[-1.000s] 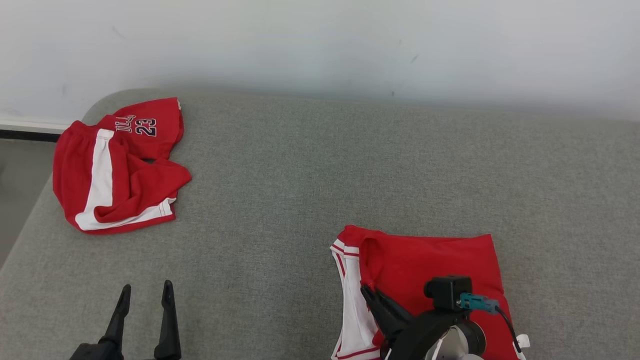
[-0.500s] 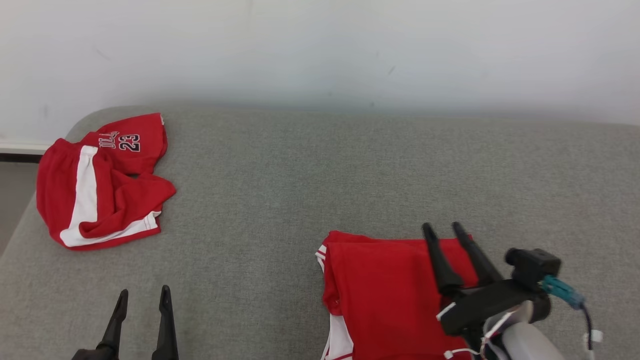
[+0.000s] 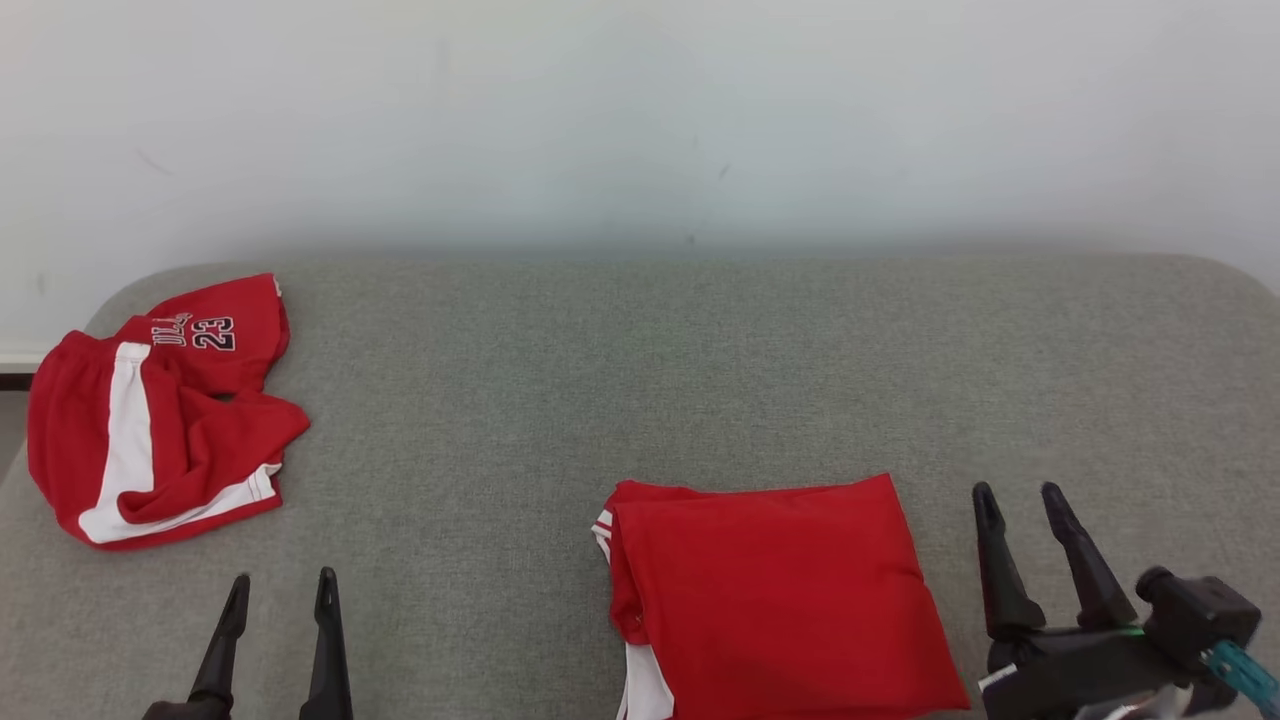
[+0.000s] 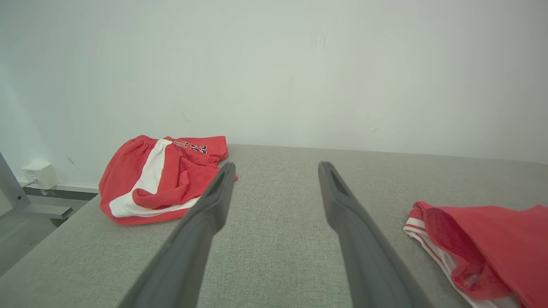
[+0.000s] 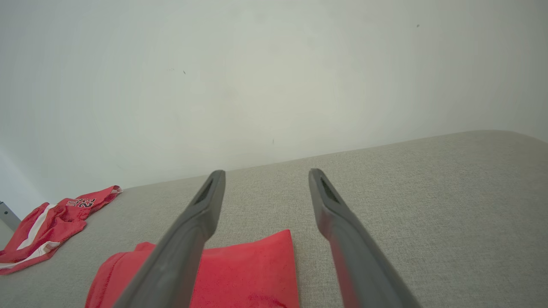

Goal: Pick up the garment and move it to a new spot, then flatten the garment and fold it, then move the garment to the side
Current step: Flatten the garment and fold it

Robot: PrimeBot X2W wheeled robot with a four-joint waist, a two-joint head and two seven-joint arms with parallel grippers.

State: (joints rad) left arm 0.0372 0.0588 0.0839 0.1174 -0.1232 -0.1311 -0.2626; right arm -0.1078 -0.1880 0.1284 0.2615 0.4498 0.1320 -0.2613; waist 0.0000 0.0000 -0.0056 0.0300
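Now, step: fold looks finished — moving the folded garment (image 3: 780, 590) aside seems next.
Garment: flat red rectangle by the counter's (image 3: 640, 380) front edge, right of middle.
Right end effector (image 3: 1018, 492): fingers spread, empty, just beside the garment's right edge.
Left end effector (image 3: 283, 578): spread, empty, near the front-left corner.
Other clothes: crumpled red heap (image 3: 150, 420) at the far-left corner.
Doing it well: pinch every layer at one edge, carry low — otherwise the fold may open.
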